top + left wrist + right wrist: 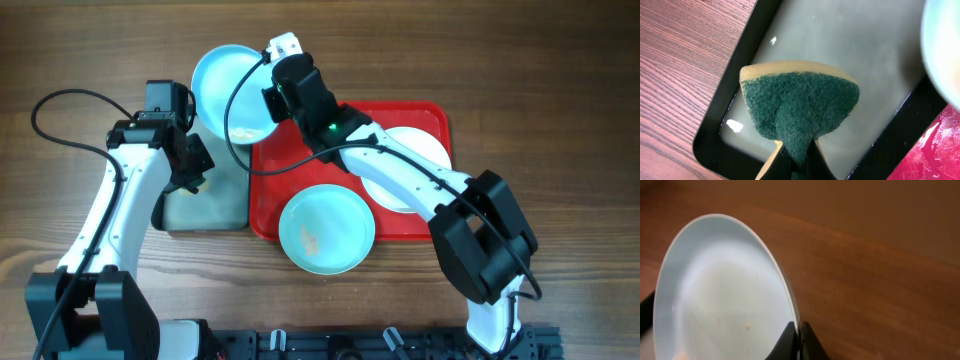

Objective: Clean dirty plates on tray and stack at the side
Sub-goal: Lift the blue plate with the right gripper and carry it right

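My right gripper (268,98) (799,330) is shut on the rim of a pale turquoise plate (232,92) (725,290), held tilted above the grey tray's (222,205) far end; small specks show on it. My left gripper (196,170) (796,165) is shut on a green-and-yellow sponge (800,110) over the grey tray's wet floor (875,60). A second turquoise plate (326,228) with a small orange smear lies at the red tray's (275,200) front edge. A white plate (412,150) lies on the red tray at the right, partly under my right arm.
The grey tray has a black rim (715,120) and stands left of the red tray, touching it. Brown wooden table (560,120) lies all round. A black cable (70,110) loops at the far left.
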Controlling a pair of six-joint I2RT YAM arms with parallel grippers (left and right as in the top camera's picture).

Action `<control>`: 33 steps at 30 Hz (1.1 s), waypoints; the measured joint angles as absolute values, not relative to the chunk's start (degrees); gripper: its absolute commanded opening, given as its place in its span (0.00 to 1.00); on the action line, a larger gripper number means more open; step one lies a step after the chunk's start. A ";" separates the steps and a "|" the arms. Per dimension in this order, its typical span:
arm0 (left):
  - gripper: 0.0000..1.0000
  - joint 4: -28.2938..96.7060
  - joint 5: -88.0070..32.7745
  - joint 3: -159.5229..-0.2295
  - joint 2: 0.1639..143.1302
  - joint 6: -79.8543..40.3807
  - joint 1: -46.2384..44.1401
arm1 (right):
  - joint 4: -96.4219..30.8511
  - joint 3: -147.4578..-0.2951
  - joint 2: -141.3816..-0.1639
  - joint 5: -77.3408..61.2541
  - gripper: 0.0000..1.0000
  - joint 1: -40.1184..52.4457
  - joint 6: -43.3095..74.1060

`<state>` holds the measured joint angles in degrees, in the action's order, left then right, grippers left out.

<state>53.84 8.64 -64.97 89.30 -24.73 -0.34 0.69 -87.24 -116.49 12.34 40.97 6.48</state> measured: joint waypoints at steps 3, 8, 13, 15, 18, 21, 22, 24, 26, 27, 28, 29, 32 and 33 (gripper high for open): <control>0.04 53.87 8.60 -64.97 89.30 -24.73 -0.34 | 5.67 -87.26 -116.49 14.83 0.04 42.22 0.73; 0.04 53.84 8.49 -64.97 89.30 -24.73 -0.36 | 15.81 -87.24 -116.64 21.76 0.04 48.23 -16.53; 0.04 53.84 8.47 -64.97 89.30 -24.73 -0.34 | 24.82 -87.26 -116.79 26.04 0.04 50.85 -29.63; 0.04 53.84 8.49 -64.97 89.30 -24.73 -0.34 | 25.69 -87.26 -116.79 26.28 0.04 50.81 -30.76; 0.04 53.84 8.49 -64.97 89.30 -24.73 -0.34 | 28.62 -87.26 -116.79 26.70 0.04 50.81 -31.64; 0.04 53.78 8.47 -64.97 89.30 -24.93 -0.34 | 29.17 -87.26 -116.79 26.89 0.04 50.81 -32.47; 0.04 53.65 8.49 -64.97 89.30 -24.93 -0.34 | 29.23 -87.26 -116.79 27.03 0.04 50.81 -32.95; 0.04 53.56 8.49 -64.97 89.30 -24.95 -0.34 | 29.23 -87.26 -116.79 27.07 0.04 50.81 -33.36; 0.04 53.56 8.49 -64.97 89.30 -24.95 -0.34 | 29.19 -87.26 -116.79 27.07 0.04 50.81 -33.54; 0.04 53.56 8.49 -64.97 89.30 -24.95 -0.34 | 29.19 -87.26 -116.79 27.07 0.04 50.81 -33.50; 0.04 53.56 8.49 -64.97 89.30 -24.95 -0.34 | 29.19 -87.26 -116.79 27.07 0.04 50.81 -33.52; 0.04 53.56 8.49 -64.97 89.30 -24.95 -0.34 | 29.19 -87.26 -116.79 27.07 0.04 50.81 -33.52; 0.04 53.56 8.49 -64.97 89.30 -24.95 -0.34 | 28.38 -87.26 -116.79 27.07 0.04 50.61 -33.50; 0.04 53.56 8.49 -64.97 89.30 -24.95 -0.34 | 27.77 -87.26 -116.79 27.07 0.04 50.52 -33.50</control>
<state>53.56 8.49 -64.97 89.30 -24.95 -0.34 27.77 -87.26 -116.79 27.07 50.52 -33.50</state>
